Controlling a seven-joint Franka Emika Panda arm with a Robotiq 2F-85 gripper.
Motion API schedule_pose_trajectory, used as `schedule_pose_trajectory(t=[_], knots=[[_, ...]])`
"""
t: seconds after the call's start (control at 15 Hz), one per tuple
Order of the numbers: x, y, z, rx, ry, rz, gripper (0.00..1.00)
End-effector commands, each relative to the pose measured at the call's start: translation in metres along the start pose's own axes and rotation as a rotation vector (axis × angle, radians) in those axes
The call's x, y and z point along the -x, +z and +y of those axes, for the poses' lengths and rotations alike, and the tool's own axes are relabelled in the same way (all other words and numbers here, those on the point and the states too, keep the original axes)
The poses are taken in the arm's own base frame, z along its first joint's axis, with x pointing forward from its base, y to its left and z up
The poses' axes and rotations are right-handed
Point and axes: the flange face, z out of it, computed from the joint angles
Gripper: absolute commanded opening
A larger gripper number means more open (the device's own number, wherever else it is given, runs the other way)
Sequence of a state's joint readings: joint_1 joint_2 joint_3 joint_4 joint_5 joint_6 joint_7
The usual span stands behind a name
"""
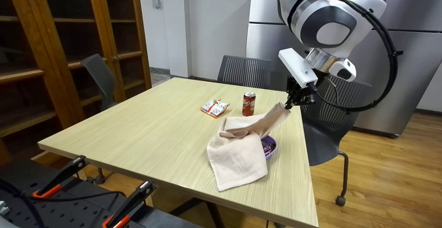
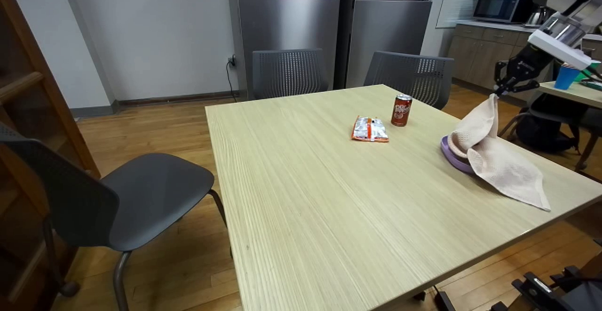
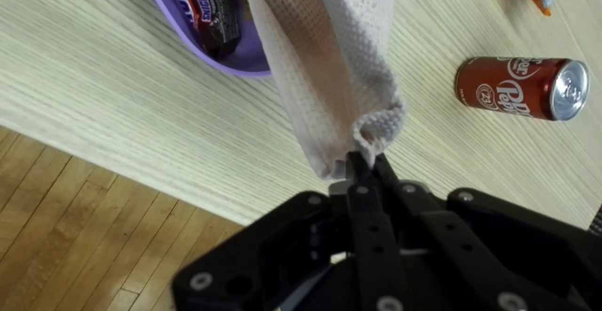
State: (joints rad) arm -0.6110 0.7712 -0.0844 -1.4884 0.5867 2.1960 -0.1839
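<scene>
1. Right here by the table's edge, one towel (image 1: 238,159)! Pale pinkish, bumpy in the weave, it lies draped over a bowl, partly covering it. One end spreads loose on the table (image 1: 138,124); the other stands raised in a narrow strip, folded in on itself.
2. Up at the tip of that strip, one gripper (image 3: 367,163), and its jaws are pressed almost together, pinching the towel with only thin fabric between them. Good hold on the very end!
3. Peeking out from under the towel, one purple bowl (image 3: 256,59), and look inside: a Snickers bar (image 3: 211,12) in its dark wrapper. How many more are in there? Can't tell, the towel hides them.
4. A little way off, one red-brown soda can (image 1: 248,103), upright on the table.
5. Just past it, one snack bag (image 1: 214,108), silvery with orange, lying down.
6. Around the table, three dark chairs (image 1: 244,71), showing in both exterior views.
7. And way at the back, two steel fridges (image 2: 289,28), side by side.
</scene>
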Motion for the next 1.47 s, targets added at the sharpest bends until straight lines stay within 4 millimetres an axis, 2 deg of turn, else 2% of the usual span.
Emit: schedule_pose_trajectory(t=[0.0,0.27,0.8,1.13,1.33,1.4], knots=[[-0.019,-0.002,-0.007,0.028,0.045,0.008,0.01],[-0.030,0.010,-0.009,0.051,0.088,0.015,0.01],[-0.033,0.069,-0.014,0.132,0.123,-0.030,0.01],[-0.037,0.092,-0.001,0.174,0.165,-0.038,0.01],[-0.039,0.098,0.006,0.185,0.181,-0.041,0.01],[-0.039,0.098,0.007,0.191,0.181,-0.039,0.15]])
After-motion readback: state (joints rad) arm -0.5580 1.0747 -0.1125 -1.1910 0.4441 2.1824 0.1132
